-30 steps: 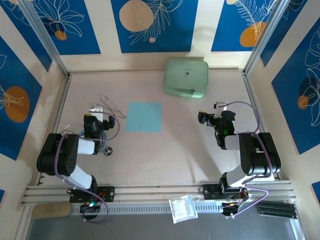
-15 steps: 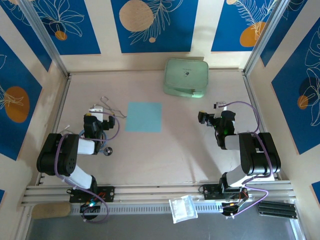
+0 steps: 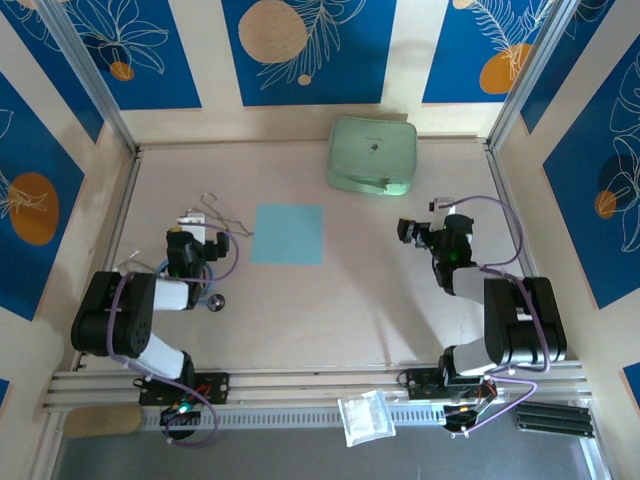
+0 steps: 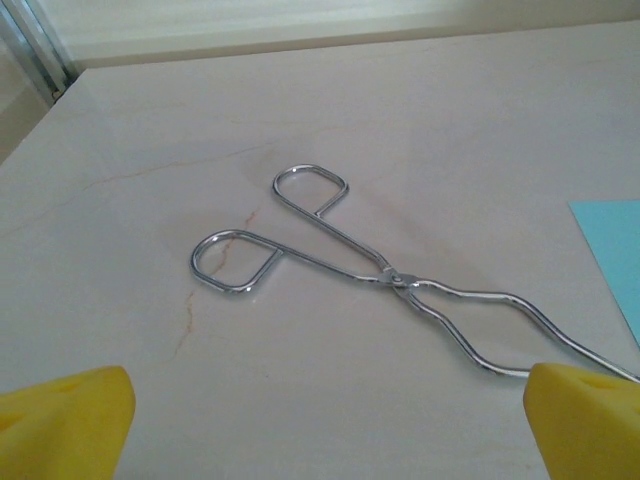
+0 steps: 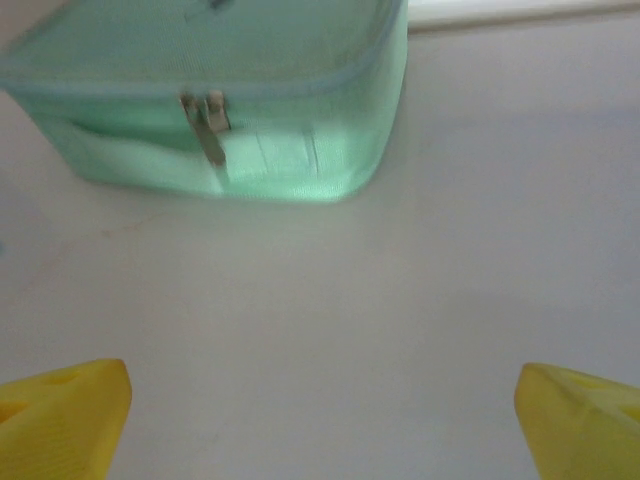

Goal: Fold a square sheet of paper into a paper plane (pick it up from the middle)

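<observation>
Standing off before pick-up, left gripper [image 4: 320, 425] and right gripper [image 5: 320, 420] gaping empty, flanking the flat square sheet of paper [image 3: 288, 234]; likely needing a reach to its middle next.

We take this for a robotics lab cell: a pale desk [image 3: 330, 320] walled by blue leaf-printed panels [image 3: 308, 50] on aluminium posts [image 3: 85, 70], a cabled left arm [image 3: 125, 315] and right arm [image 3: 515, 320] bolted to a slotted rail [image 3: 310, 383] at the desk's near edge.
</observation>
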Robot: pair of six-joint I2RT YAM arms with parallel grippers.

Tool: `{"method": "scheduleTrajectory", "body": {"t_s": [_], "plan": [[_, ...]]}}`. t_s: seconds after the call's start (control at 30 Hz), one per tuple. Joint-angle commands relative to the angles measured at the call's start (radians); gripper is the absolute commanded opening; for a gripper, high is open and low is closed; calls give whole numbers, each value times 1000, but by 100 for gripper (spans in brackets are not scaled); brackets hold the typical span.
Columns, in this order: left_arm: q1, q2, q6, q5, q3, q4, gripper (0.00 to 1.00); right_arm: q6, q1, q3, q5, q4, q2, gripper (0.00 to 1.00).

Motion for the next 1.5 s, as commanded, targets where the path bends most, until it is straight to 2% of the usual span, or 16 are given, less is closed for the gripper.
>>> {"method": "scheduleTrajectory", "body": {"t_s": [0.0,0.13,0.23,0.3,0.47,0.63,0.87,1.13,1.47], "plan": [[-8,-125,11,-17,50,-133,100,-24,51,75,84,-141,-85,99],[-8,-285,-53,-23,121,-354,99,101,114,260,133,-422,-117,99],[-8,-365,-160,-3,219,-552,99,244,157,446,113,-695,-70,99],[-8,-390,-254,15,280,-675,99,319,197,539,87,-800,-17,99],[-9,-397,-396,97,385,-887,99,413,323,680,-140,-889,123,99],[-9,-352,-425,252,407,-903,99,492,453,783,-243,-914,288,99],[-9,-259,-469,331,450,-890,99,539,545,999,-272,-1016,562,96],[-9,-181,-483,386,510,-934,99,533,583,1208,-243,-1133,765,93],[-20,-98,-496,431,567,-955,99,544,573,1246,-191,-1224,832,92]]}}
